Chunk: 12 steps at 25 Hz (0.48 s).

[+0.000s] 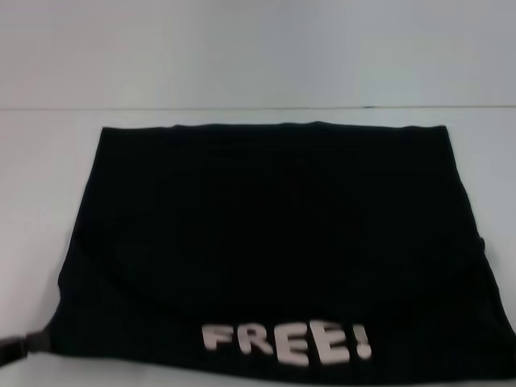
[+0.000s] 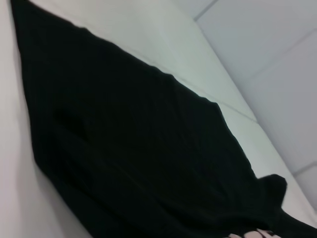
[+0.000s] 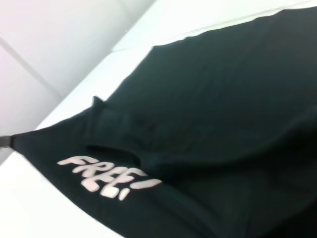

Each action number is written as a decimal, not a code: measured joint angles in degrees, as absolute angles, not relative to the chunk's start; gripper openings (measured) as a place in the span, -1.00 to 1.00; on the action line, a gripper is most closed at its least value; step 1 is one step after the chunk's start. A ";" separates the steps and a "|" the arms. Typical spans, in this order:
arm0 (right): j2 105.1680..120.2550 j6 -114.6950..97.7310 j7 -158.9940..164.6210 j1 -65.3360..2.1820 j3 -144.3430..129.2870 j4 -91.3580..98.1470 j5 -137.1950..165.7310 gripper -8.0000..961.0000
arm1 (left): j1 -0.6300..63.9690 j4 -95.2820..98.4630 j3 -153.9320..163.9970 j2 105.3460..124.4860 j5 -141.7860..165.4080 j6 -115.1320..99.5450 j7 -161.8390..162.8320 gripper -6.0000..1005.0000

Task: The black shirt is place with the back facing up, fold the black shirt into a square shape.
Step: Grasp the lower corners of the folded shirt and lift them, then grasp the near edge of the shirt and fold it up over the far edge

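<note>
The black shirt [image 1: 274, 234] lies spread on the white table, with part of it folded over so that white letters "FREE!" [image 1: 286, 343] show near its front edge. The letters also show in the right wrist view [image 3: 106, 178]. My left gripper [image 1: 18, 347] is at the front left, shut on the shirt's front left corner, which is drawn out to a point. That gripper also shows at the edge of the right wrist view [image 3: 5, 141]. The left wrist view shows the shirt [image 2: 138, 148], the table and the wall. My right gripper does not show in any view.
The white table [image 1: 48, 161] has bare surface to the left of the shirt and behind it. A pale wall [image 1: 258, 48] rises behind the table's back edge. The shirt's front right part runs out of the head view.
</note>
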State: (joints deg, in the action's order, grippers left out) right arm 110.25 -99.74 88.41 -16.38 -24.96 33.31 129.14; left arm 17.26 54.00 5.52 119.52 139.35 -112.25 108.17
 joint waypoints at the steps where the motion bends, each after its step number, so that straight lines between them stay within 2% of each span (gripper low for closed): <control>1: 110.21 -100.62 87.40 -15.48 -24.81 33.29 129.17 -0.90 | 16.88 54.21 4.81 119.57 140.38 -113.86 107.63 -0.99; 5: 109.94 -103.49 84.96 -12.73 -24.45 32.88 130.42 -0.90 | 15.80 55.23 4.19 119.71 143.31 -117.61 107.03 -0.99; 12: 110.29 -105.78 84.90 -11.08 -21.72 32.87 135.27 -0.90 | 16.68 55.22 6.00 119.70 148.88 -118.53 108.83 -0.98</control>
